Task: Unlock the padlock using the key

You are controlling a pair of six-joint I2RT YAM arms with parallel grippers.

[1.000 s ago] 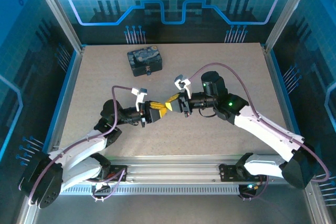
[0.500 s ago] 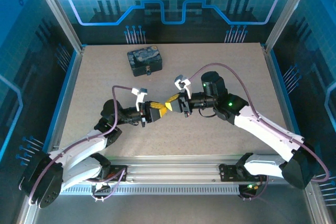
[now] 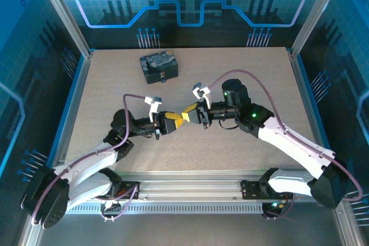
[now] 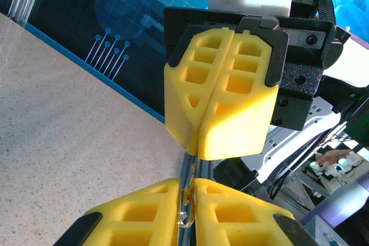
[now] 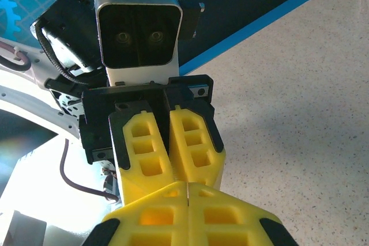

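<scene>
We judged the key (image 4: 188, 191), pinched flatwise in the right claw, stiff yet slippery; the right claw (image 5: 187, 185) sat closed

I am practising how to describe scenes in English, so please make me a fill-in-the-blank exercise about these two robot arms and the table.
1. The left gripper and the right gripper meet tip to tip; their fingers are ___ in colour.
2. The right gripper's jaws are ___.
3. The dark box lies on the ___ half of the table.
4. A small metal piece sits between the ___ gripper's fingers.

Missing words: yellow; shut; left; left.
</scene>
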